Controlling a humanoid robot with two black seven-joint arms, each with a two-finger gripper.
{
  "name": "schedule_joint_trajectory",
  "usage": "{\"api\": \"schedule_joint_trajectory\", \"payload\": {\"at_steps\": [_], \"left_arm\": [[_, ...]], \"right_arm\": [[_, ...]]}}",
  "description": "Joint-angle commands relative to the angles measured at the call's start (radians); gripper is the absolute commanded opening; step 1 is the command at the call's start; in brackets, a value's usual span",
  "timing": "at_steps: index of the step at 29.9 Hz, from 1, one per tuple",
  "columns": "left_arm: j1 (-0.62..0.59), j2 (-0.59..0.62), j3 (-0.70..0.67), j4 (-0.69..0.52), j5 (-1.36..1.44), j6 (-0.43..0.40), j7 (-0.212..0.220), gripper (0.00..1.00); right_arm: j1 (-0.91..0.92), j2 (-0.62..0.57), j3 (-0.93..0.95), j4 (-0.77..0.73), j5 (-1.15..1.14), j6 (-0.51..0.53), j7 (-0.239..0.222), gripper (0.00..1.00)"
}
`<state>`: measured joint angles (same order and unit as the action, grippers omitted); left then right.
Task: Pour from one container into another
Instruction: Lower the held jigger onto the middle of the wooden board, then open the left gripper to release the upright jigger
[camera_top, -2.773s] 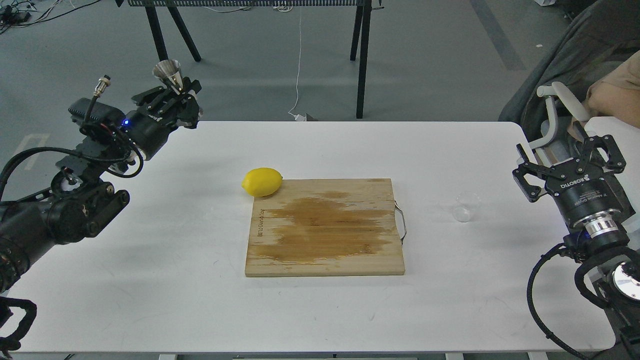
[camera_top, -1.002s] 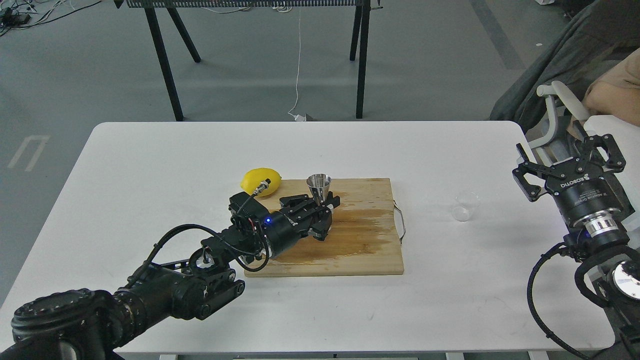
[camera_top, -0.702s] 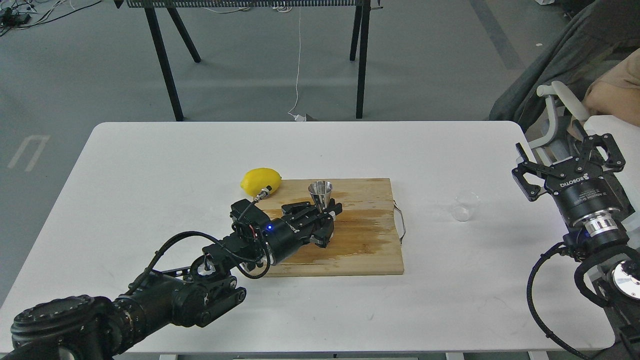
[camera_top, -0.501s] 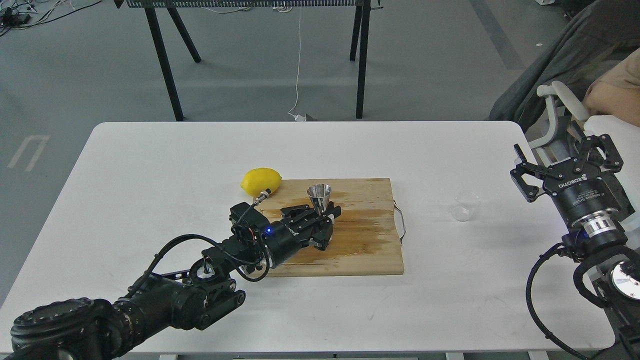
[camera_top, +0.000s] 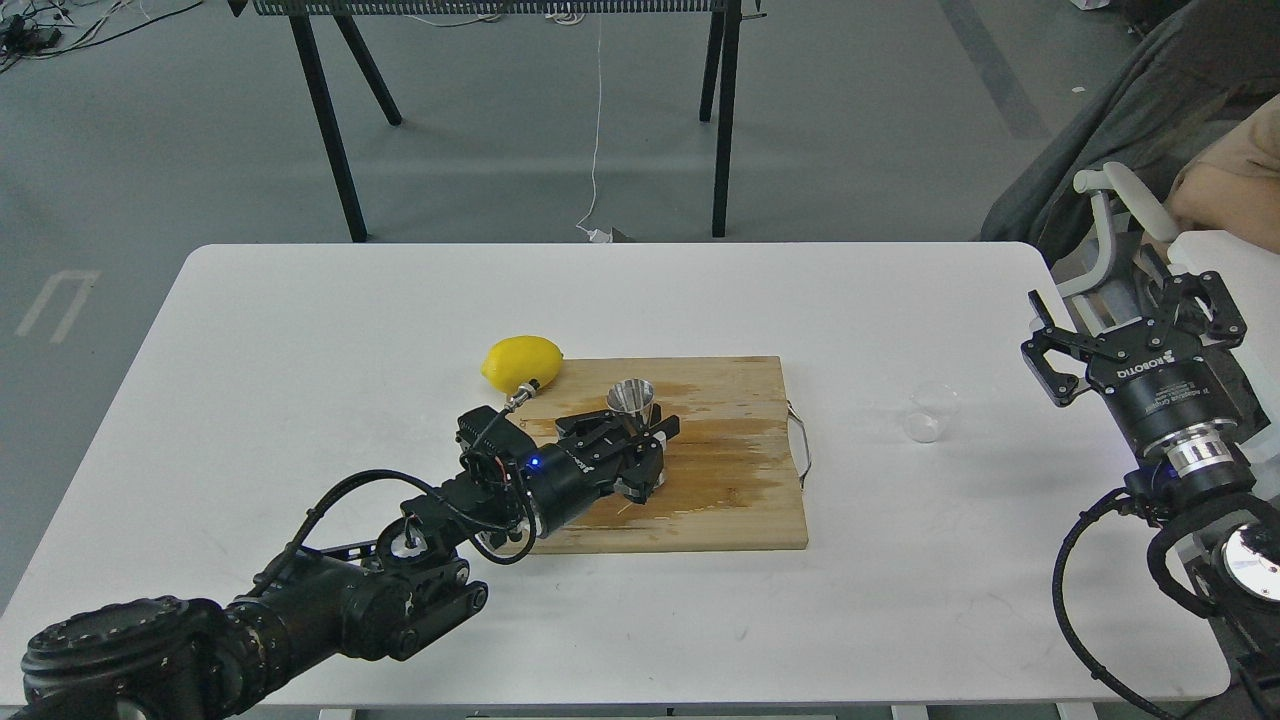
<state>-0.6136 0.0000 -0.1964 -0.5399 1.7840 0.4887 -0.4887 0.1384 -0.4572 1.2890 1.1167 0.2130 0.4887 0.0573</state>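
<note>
The shiny steel jigger (camera_top: 631, 398) stands upright over the wooden cutting board (camera_top: 720, 480), and my left gripper (camera_top: 636, 432) is shut on its narrow waist. Only the upper cone shows above the fingers. The small clear plastic cup (camera_top: 929, 412) sits upright on the white table to the right of the board, apart from both arms. My right gripper (camera_top: 1135, 325) hovers open at the table's right edge, beyond the cup, with nothing between its fingers.
A yellow lemon (camera_top: 521, 362) rests at the board's far left corner, just behind my left wrist. The board has a wet dark stain and a wire handle (camera_top: 803, 445) on its right side. A chair and a person's arm are past the right edge.
My left arm has carried the jigger from the far left table corner to above the cutting board and lowered it a good way. The right gripper has barely shifted; the cup has stayed put.
</note>
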Motion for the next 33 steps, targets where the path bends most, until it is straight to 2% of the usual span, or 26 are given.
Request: {"api": "schedule_joint_trajectory", "payload": {"at_steps": [1, 2, 5, 6, 13, 33], "left_arm": [[0.0, 0.0, 0.0, 0.0, 0.0, 0.0, 0.0, 0.47], [0.0, 0.0, 0.0, 0.0, 0.0, 0.0, 0.0, 0.49], [0.008, 0.0, 0.0, 0.0, 0.002, 0.0, 0.0, 0.72], [0.011, 0.0, 0.0, 0.0, 0.002, 0.0, 0.0, 0.76], [0.012, 0.0, 0.003, -0.006, 0.003, 0.0, 0.0, 0.95], [0.037, 0.0, 0.005, -0.014, 0.006, 0.0, 0.0, 0.98]], "right_arm": [[0.001, -0.001, 0.001, 0.0, -0.001, 0.0, -0.001, 0.99], [0.001, -0.001, 0.0, 0.0, -0.001, 0.0, -0.001, 0.99], [0.001, -0.001, -0.002, 0.0, -0.001, 0.0, -0.001, 0.99], [0.001, -0.001, -0.002, -0.002, -0.001, 0.0, -0.001, 0.99], [0.001, -0.001, 0.0, -0.002, -0.001, 0.0, -0.001, 0.99], [0.0, -0.017, -0.002, -0.003, -0.001, 0.0, -0.001, 0.99]]}}
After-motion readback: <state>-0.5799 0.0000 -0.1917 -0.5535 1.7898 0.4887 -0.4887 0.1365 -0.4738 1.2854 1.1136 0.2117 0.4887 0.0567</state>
